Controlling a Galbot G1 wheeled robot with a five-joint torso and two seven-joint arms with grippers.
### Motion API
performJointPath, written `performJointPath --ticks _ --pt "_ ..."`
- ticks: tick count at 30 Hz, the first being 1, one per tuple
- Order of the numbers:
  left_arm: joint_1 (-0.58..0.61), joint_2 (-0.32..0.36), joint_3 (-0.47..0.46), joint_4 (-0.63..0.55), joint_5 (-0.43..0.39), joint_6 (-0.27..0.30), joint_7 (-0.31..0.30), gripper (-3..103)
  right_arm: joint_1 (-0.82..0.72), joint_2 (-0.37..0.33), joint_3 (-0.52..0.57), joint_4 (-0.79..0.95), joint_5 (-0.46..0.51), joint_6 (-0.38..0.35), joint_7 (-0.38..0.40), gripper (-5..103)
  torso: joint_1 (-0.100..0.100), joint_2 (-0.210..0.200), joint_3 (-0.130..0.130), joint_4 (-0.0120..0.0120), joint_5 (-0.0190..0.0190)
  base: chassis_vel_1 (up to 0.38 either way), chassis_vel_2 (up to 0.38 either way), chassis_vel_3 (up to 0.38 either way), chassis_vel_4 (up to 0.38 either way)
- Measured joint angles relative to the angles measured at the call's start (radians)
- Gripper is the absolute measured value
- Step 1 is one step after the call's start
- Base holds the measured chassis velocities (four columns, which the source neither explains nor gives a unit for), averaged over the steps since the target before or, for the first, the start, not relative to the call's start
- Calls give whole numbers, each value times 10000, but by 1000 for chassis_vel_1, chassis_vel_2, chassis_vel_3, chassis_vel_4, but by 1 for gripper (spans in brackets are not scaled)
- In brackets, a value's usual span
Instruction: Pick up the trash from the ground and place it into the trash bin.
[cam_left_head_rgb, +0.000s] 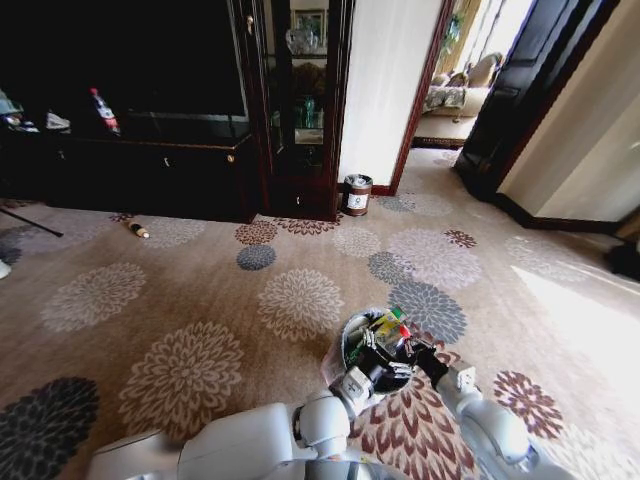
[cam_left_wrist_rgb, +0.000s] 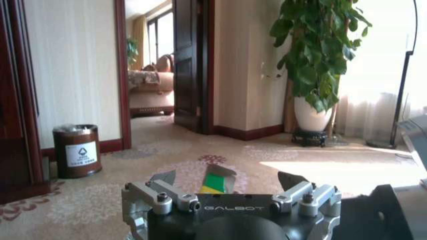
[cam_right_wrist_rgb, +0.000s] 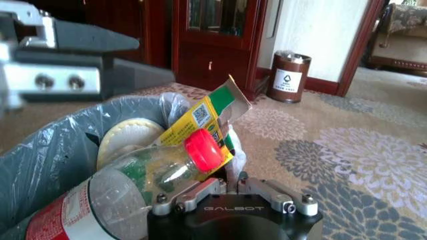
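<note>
Lying far left by the dark cabinet, one small bottle (cam_left_head_rgb: 137, 230) remains uncollected. The left gripper (cam_left_head_rgb: 372, 352) hovers spread over the liner-bagged black round trash bin (cam_left_head_rgb: 347, 345); the right gripper (cam_right_wrist_rgb: 232, 192), pressed together, rests at its crowded rim.

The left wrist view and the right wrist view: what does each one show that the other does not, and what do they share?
Left wrist view alone: a potted plant by the bright curtains, a floor lamp pole, and the left gripper with its jaws apart above the carpet.

Right wrist view alone: the trash bin with its bag liner, holding a clear plastic bottle with a red cap and a round packet, right beside the right gripper.

Both share the brown bin with a white label, the flowered carpet, and a green-yellow carton.
</note>
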Motion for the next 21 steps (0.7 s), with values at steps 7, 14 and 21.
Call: performJointPath --ticks 7,14,21 --pt "381 716 -1832 -919 -930 447 -285 100 14 -71 28 86 117 -82 240 2 0 0 0 1 -1 0 0 0 0" --pt "1480 1459 -3641 -1401 -1366 1536 -1705 100 -111 76 298 451 307 -237 567 2 0 0 0 -2 -2 0 0 0 0" --pt "4892 1279 -5261 -2078 -143 1975 -1799 100 -263 303 458 638 201 -260 532 2 0 0 -1 6 -2 0 0 0 0"
